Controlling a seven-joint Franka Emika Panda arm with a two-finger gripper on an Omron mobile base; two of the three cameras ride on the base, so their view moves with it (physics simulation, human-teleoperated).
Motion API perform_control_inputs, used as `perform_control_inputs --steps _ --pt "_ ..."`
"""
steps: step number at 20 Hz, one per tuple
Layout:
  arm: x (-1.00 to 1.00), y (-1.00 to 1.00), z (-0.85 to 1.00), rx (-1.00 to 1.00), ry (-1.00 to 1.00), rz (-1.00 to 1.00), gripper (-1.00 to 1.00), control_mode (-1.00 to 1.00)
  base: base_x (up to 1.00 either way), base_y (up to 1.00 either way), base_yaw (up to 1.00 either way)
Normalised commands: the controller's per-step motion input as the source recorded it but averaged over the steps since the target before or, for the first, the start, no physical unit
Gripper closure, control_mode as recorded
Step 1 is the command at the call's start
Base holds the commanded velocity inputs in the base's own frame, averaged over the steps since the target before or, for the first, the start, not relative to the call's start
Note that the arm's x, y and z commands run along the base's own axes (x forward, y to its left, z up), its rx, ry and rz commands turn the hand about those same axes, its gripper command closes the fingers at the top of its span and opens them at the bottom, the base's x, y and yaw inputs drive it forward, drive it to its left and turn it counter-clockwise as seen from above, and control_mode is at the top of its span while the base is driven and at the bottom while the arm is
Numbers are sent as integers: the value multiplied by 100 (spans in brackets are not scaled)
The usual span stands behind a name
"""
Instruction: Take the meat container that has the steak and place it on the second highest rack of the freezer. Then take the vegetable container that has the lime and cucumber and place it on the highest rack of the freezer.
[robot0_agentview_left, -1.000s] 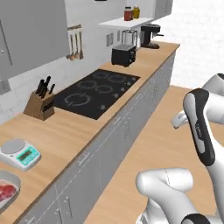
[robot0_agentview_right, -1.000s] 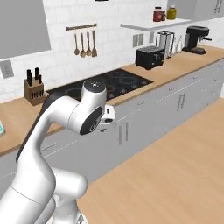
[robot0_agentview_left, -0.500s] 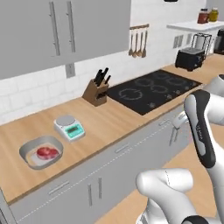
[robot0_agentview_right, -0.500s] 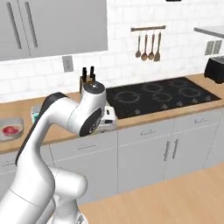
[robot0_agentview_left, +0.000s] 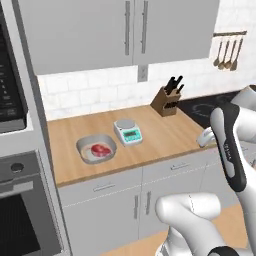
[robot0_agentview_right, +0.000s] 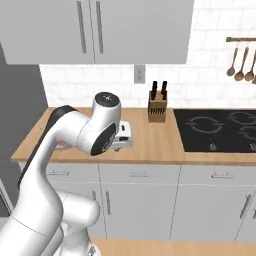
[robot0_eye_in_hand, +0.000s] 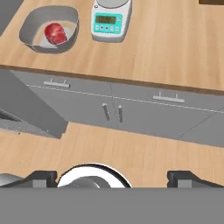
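Observation:
The meat container is a shallow grey tray on the wooden counter, with the red-pink steak lying in it. Seen from the hand, the meat container and the steak sit at the upper left. My gripper hangs out over the floor in front of the cabinets, well short of the tray, open with its fingertips wide apart and nothing between them. My hand is at the counter's front edge, right of the tray. The vegetable container, lime, cucumber and freezer are out of view.
A white kitchen scale stands just right of the tray. A knife block is by the wall, with the black hob beyond. The black oven stack bounds the counter on the left. Grey cabinet doors run below.
The whole picture has shifted: the base has turned to the left, so the hob slid right and the tray with the steak came into the middle. The gripper stayed open.

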Motion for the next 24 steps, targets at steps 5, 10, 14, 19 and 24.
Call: perform_control_inputs --steps 5,10,14,19,24 --pt "0 0 0 0 0 0 -100 100 0 26 52" --pt "0 0 0 0 0 0 -100 100 0 26 47" --pt "0 0 0 0 0 0 -100 100 1 20 46" --pt "0 0 0 0 0 0 -100 100 26 6 36" --pt "0 0 0 0 0 0 -100 100 22 6 7"
